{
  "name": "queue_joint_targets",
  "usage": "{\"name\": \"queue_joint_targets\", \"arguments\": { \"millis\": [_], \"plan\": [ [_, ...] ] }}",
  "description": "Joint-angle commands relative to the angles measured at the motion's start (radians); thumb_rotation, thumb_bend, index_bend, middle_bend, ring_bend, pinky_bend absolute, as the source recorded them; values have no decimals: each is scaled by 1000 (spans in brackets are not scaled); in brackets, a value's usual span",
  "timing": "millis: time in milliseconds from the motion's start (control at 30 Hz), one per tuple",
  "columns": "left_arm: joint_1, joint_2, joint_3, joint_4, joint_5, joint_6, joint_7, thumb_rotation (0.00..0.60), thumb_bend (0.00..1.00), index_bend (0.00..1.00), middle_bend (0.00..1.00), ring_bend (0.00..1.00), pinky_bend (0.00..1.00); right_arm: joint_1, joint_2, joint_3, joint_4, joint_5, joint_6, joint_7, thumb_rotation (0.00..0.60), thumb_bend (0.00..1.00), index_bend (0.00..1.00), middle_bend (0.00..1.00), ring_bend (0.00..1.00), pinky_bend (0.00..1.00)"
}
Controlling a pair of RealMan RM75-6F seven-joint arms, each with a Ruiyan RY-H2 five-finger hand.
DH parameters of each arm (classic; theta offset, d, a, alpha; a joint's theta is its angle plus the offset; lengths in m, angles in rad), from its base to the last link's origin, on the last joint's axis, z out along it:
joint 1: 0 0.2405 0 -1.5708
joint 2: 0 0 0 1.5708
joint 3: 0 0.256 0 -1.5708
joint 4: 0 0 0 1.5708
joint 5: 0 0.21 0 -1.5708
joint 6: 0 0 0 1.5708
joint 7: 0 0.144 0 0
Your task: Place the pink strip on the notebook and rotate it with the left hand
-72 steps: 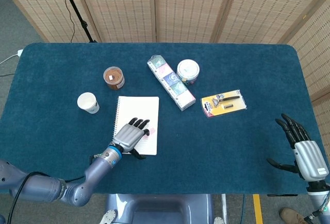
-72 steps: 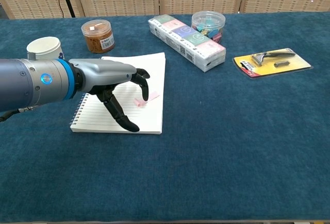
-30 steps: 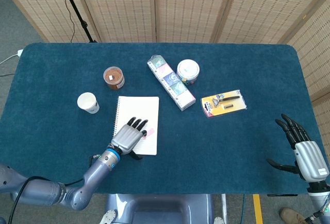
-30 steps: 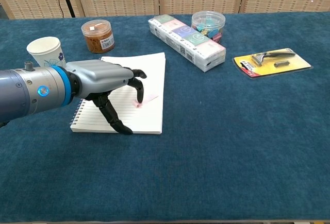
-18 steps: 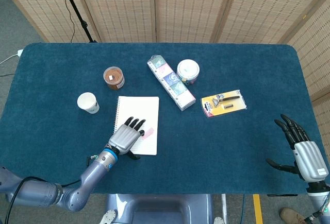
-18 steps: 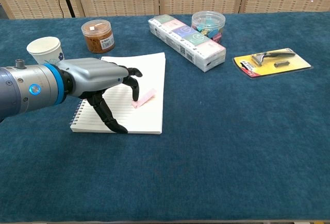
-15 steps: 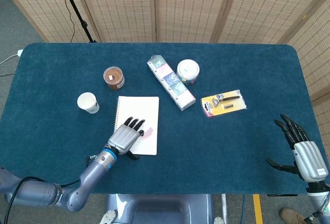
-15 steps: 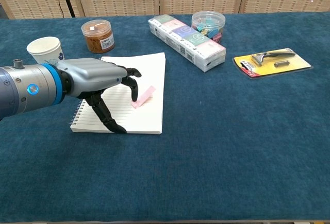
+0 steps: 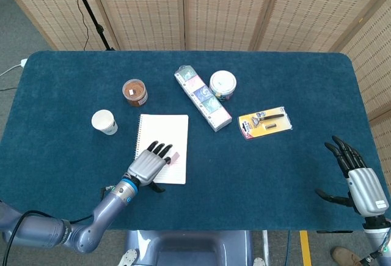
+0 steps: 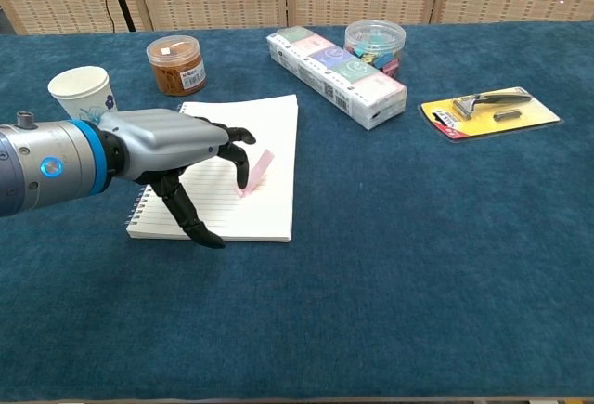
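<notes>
A small pink strip (image 10: 257, 168) is tipped up on the white spiral notebook (image 10: 270, 123), near its right edge; in the head view the pink strip (image 9: 174, 156) shows just right of my fingers. My left hand (image 10: 176, 156) hovers low over the notebook (image 9: 165, 131), fingers spread, with a dark fingertip touching the strip's near end. The left hand (image 9: 148, 165) covers the notebook's lower half in the head view. My right hand (image 9: 359, 180) is far off at the table's right front edge, fingers apart and empty.
A paper cup (image 10: 82, 91) and a brown-lidded jar (image 10: 176, 63) stand left of the notebook. A long box of coloured packs (image 10: 334, 64), a clear tub (image 10: 374, 42) and a yellow razor card (image 10: 489, 111) lie to the right.
My left hand has drawn back toward me and leftward. The pink strip has tipped up on the notebook, its far end rising off the page.
</notes>
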Motion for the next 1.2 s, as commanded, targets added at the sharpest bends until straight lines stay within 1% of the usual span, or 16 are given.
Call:
{"name": "queue_joint_targets", "arguments": {
  "millis": [33,633,867,1200],
  "plan": [
    [2,-1,2,-2,2,1,4,373,0,317,0,0,0,0,0,0,0,0,0,0,600,0,82,1,0,102],
    [7,0,3,3,-7,-1,20,372,0,322,0,0,0,-3,2,2,-1,-1,5,4,600,0,82,0,0,101],
    [12,5,-3,14,4,-10,4,369,0,323,0,0,0,-4,3,2,-2,-1,7,4,600,0,82,0,0,101],
    [15,0,8,-1,18,-17,9,373,0,324,0,0,0,-4,4,2,-4,-3,6,5,600,0,82,0,0,101]
  ]
}}
